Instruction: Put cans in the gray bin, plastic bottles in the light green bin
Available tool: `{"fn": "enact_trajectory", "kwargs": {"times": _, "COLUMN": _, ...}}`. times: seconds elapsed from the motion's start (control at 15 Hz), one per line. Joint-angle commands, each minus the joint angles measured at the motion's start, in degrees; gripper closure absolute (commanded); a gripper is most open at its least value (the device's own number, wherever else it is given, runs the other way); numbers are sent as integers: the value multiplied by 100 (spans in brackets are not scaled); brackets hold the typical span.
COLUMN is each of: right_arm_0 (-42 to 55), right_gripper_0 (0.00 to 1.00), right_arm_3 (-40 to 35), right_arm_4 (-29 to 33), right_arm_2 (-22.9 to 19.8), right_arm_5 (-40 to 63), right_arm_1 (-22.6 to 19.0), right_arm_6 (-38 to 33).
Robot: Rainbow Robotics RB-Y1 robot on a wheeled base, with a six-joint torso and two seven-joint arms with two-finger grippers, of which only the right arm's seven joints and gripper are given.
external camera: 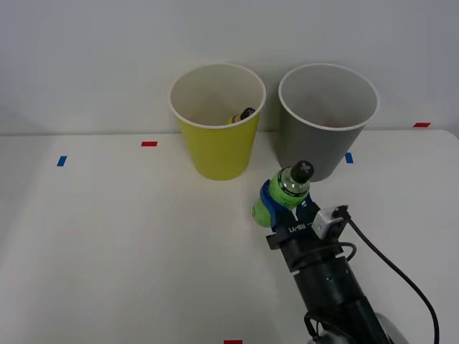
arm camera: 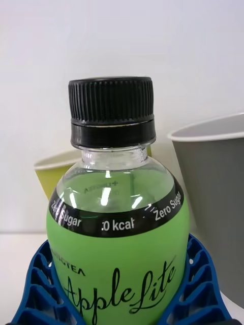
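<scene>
My right gripper (external camera: 281, 208) is shut on the green plastic bottle (external camera: 280, 195), which stands upright with its black cap up, in front of the gap between the two bins. In the wrist view the same green bottle (arm camera: 119, 238) sits between my blue ribbed fingers (arm camera: 201, 284). The light green bin (external camera: 217, 125) stands at the back, left of the gray bin (external camera: 326, 125). A yellowish bottle (external camera: 242, 116) with a black cap lies inside the light green bin. No cans are in view. Behind the held bottle, the wrist view shows the gray bin (arm camera: 216, 203) and the light green bin (arm camera: 53, 175).
Small red (external camera: 148, 143) and blue (external camera: 62, 161) tape marks dot the white table (external camera: 107, 251). A white wall rises right behind the bins. My arm with its cable (external camera: 387, 265) comes in from the lower right.
</scene>
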Motion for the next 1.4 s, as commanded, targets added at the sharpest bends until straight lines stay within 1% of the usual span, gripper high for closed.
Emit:
{"fn": "enact_trajectory", "kwargs": {"times": 0.07, "right_arm_0": 158, "right_gripper_0": 100, "right_arm_3": -1316, "right_arm_4": -860, "right_arm_2": 195, "right_arm_5": 703, "right_arm_1": -460, "right_arm_6": -105}}
{"fn": "enact_trajectory", "kwargs": {"times": 0.2, "right_arm_0": 237, "right_gripper_0": 100, "right_arm_3": -2195, "right_arm_4": -1449, "right_arm_2": 143, "right_arm_5": 1327, "right_arm_1": -591, "right_arm_6": -132}}
{"fn": "enact_trajectory", "kwargs": {"times": 0.33, "right_arm_0": 141, "right_gripper_0": 100, "right_arm_3": -2389, "right_arm_4": -1800, "right_arm_2": 116, "right_arm_5": 1353, "right_arm_1": -583, "right_arm_6": -132}}
{"fn": "enact_trajectory", "kwargs": {"times": 0.47, "right_arm_0": -202, "right_gripper_0": 100, "right_arm_3": -2397, "right_arm_4": -1888, "right_arm_2": 90, "right_arm_5": 1538, "right_arm_1": -442, "right_arm_6": -141}}
{"fn": "enact_trajectory", "kwargs": {"times": 0.53, "right_arm_0": -395, "right_gripper_0": 100, "right_arm_3": -2406, "right_arm_4": -1906, "right_arm_2": 63, "right_arm_5": 1766, "right_arm_1": -337, "right_arm_6": -141}}
{"fn": "enact_trajectory", "kwargs": {"times": 0.73, "right_arm_0": -896, "right_gripper_0": 100, "right_arm_3": -2397, "right_arm_4": -1870, "right_arm_2": -183, "right_arm_5": 2628, "right_arm_1": 191, "right_arm_6": -114}}
{"fn": "enact_trajectory", "kwargs": {"times": 0.93, "right_arm_0": -1468, "right_gripper_0": 100, "right_arm_3": -2389, "right_arm_4": -1791, "right_arm_2": -587, "right_arm_5": 3717, "right_arm_1": 815, "right_arm_6": -70}}
{"fn": "enact_trajectory", "kwargs": {"times": 1.0, "right_arm_0": -1644, "right_gripper_0": 100, "right_arm_3": -2327, "right_arm_4": -1765, "right_arm_2": -666, "right_arm_5": 3937, "right_arm_1": 947, "right_arm_6": -70}}
{"fn": "enact_trajectory", "kwargs": {"times": 1.07, "right_arm_0": -1881, "right_gripper_0": 100, "right_arm_3": -2081, "right_arm_4": -1756, "right_arm_2": -745, "right_arm_5": 3981, "right_arm_1": 1070, "right_arm_6": -62}}
{"fn": "enact_trajectory", "kwargs": {"times": 1.2, "right_arm_0": -2496, "right_gripper_0": 100, "right_arm_3": -1378, "right_arm_4": -1739, "right_arm_2": -921, "right_arm_5": 3928, "right_arm_1": 1258, "right_arm_6": -18}}
{"fn": "enact_trajectory", "kwargs": {"times": 1.33, "right_arm_0": -3076, "right_gripper_0": 100, "right_arm_3": -754, "right_arm_4": -1642, "right_arm_2": -1158, "right_arm_5": 3928, "right_arm_1": 1258, "right_arm_6": 70}}
{"fn": "enact_trajectory", "kwargs": {"times": 1.4, "right_arm_0": -3252, "right_gripper_0": 100, "right_arm_3": -560, "right_arm_4": -1598, "right_arm_2": -1237, "right_arm_5": 3928, "right_arm_1": 1258, "right_arm_6": 123}}
